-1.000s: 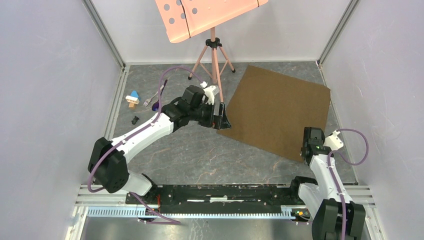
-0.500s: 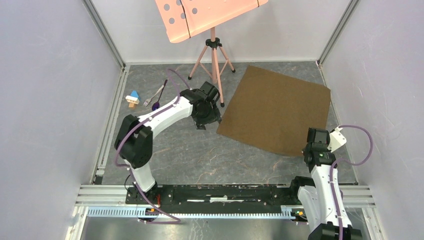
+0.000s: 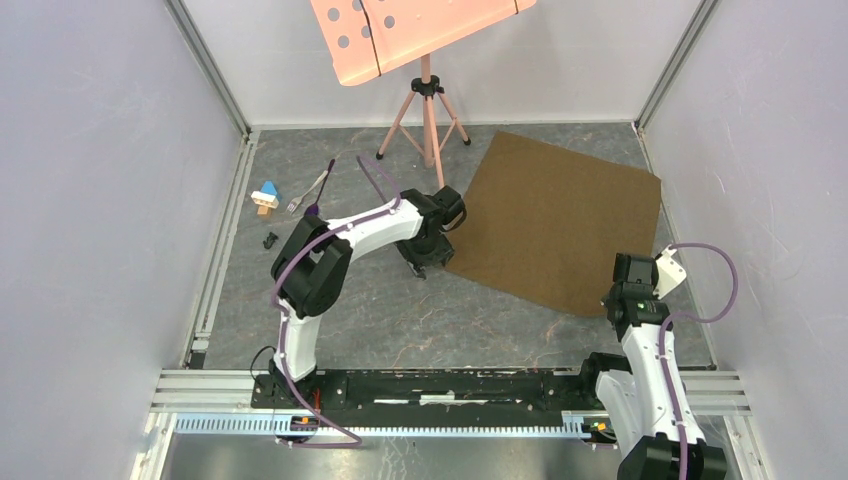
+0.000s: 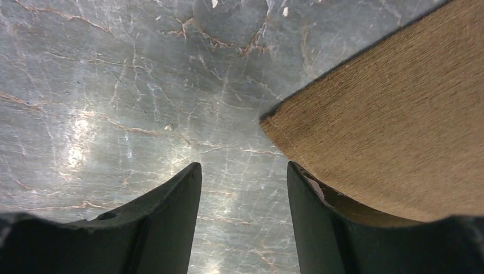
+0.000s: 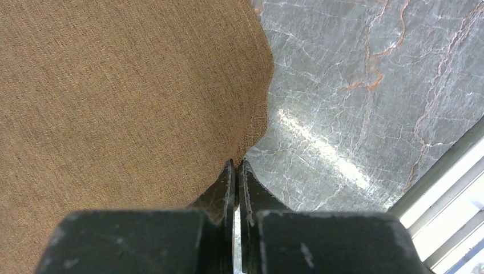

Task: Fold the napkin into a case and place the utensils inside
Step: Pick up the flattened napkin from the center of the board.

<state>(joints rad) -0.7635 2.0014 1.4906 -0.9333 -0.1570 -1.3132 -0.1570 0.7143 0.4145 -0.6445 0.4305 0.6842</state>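
Observation:
The olive-brown napkin (image 3: 560,215) lies spread flat on the grey marbled table, unfolded, so no case shows. My left gripper (image 3: 425,262) is low at its left corner, open. In the left wrist view the left gripper (image 4: 244,166) has bare table between its fingers, and the napkin (image 4: 388,125) corner lies just beyond its right finger. My right gripper (image 3: 616,308) is at the near right corner. The right gripper (image 5: 237,164) is shut, and the napkin (image 5: 114,85) edge runs into its tips. The fork (image 3: 300,198) and the purple-bowled spoon (image 3: 316,200) lie together far left.
A pink music stand's tripod (image 3: 428,120) stands behind the napkin's left side. A small blue, white and tan block (image 3: 265,197) and a tiny black piece (image 3: 270,240) lie near the utensils. Walls enclose the left, back and right; a metal rail (image 3: 215,250) runs along the left.
My left arm has turned and come down to the napkin's left corner while its jaws narrowed. The right arm shifted slightly at the near right corner, staying shut.

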